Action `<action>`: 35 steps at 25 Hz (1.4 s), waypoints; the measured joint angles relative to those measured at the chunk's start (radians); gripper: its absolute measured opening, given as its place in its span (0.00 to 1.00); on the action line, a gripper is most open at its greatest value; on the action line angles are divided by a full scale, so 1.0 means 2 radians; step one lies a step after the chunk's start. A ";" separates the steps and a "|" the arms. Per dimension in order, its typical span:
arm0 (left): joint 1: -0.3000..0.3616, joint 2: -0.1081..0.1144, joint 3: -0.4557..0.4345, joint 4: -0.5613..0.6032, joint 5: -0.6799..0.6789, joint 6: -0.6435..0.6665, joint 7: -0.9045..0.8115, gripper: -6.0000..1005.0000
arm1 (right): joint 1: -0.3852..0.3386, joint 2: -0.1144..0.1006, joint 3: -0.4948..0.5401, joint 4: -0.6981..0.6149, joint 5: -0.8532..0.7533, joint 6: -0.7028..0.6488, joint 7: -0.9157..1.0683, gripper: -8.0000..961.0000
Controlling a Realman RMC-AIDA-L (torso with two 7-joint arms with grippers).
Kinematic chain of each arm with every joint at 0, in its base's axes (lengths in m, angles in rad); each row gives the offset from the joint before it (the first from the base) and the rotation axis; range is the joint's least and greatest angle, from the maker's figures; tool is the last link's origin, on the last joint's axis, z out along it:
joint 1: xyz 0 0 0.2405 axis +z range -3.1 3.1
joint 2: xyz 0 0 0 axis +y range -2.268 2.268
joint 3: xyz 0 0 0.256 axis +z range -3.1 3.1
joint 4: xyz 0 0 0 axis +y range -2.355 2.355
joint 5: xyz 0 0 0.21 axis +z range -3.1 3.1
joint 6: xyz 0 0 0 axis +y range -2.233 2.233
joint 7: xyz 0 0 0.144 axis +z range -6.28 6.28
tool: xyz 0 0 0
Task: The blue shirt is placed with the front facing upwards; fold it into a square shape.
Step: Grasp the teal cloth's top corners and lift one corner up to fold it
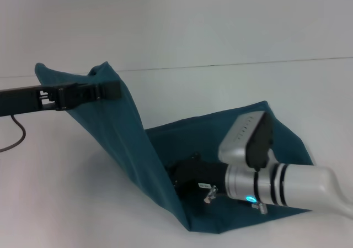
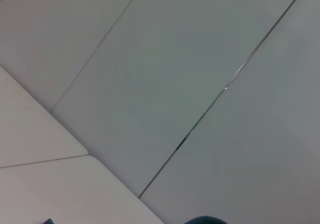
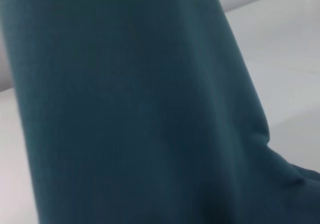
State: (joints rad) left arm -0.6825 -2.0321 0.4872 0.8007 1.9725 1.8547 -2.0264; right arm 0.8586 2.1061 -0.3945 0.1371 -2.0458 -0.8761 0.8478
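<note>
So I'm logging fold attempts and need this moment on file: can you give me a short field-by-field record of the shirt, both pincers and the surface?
garment: blue shirt, part lifted into a slanted sheet, the rest flat on the table
left pincer: raised at the shirt's upper edge, shut on the cloth
right pincer: low on the flat part, tip against the lifted sheet; open or shut cannot be told
surface: white table
fold state: mid-fold, not yet a square
lettering: small printed label on the right pincer
</note>
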 joint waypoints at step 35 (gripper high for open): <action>-0.002 0.001 0.000 0.000 0.000 -0.010 0.008 0.02 | -0.059 -0.002 -0.015 -0.019 -0.003 -0.136 -0.111 0.01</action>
State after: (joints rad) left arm -0.6872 -2.0310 0.4877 0.8007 1.9726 1.8339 -2.0104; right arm 0.7397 2.1020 -0.4245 0.0984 -2.0508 -1.1487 0.6255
